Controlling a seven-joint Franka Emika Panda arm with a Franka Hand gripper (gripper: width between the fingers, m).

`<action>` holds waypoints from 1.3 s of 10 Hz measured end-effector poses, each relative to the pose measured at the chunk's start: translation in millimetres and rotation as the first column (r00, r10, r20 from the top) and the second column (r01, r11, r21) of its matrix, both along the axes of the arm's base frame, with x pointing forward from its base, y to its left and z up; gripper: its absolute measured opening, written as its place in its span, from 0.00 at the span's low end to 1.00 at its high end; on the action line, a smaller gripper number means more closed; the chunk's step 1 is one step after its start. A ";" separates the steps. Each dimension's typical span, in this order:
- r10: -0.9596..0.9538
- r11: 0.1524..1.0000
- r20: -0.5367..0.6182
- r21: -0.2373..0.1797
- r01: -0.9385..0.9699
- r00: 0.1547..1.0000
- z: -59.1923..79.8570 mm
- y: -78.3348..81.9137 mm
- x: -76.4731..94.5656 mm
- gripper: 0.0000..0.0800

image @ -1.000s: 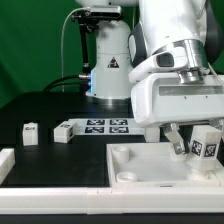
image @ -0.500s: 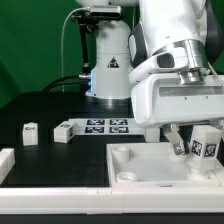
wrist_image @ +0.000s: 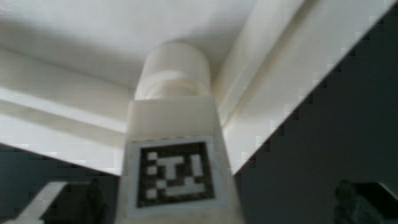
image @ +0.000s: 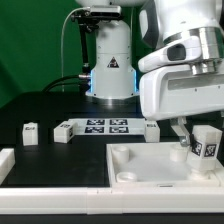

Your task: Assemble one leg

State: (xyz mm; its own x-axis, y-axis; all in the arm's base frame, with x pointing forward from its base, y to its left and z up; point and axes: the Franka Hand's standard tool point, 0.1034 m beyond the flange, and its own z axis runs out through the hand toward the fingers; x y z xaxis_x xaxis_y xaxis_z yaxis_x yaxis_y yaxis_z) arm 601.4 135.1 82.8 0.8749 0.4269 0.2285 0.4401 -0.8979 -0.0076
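Claw (image: 196,140) stands with its jaws wide apart and holds nothing; one finger (image: 184,143) shows just beside the leg (image: 205,148) in the exterior view. The leg stands upright in a corner of the large white tabletop (image: 135,166), on the exterior view's right, its marker facing the camera. In the wrist view the leg (wrist_image: 178,130) rises between the two dark fingertips. On the dark desk (image: 50,108) lie the marker board (image: 108,125) and three more small white legs (image: 30,132), apart from the tabletop.
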 end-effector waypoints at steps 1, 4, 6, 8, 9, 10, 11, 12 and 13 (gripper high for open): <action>0.003 1.000 -0.091 -0.024 -0.005 0.996 5.6 0.3 4.8 0.81; 0.030 0.998 -0.216 -0.052 -0.042 0.976 7.8 -4.2 16.4 0.81; 0.038 0.997 -0.215 -0.052 -0.050 0.976 4.3 -9.8 16.1 0.81; 0.037 0.997 -0.216 -0.052 -0.049 0.976 3.8 -9.6 16.0 0.45; 0.037 0.997 -0.215 -0.053 -0.049 0.976 3.8 -10.3 16.2 0.45; 0.035 0.997 -0.216 -0.053 -0.048 0.976 3.6 -11.2 16.2 0.37; 0.036 0.997 -0.216 -0.053 -0.048 0.976 3.5 -11.0 16.1 0.37; 0.008 0.998 -0.218 -0.053 -0.020 0.976 3.4 -11.0 16.1 0.37; -0.003 0.999 -0.218 -0.053 -0.009 0.976 3.3 -10.9 16.1 0.37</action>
State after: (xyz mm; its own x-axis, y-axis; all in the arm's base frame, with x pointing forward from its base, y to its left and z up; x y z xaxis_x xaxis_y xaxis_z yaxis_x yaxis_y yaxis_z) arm 617.4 124.2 86.1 0.8999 0.4360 0.0089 0.4358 -0.8983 -0.0559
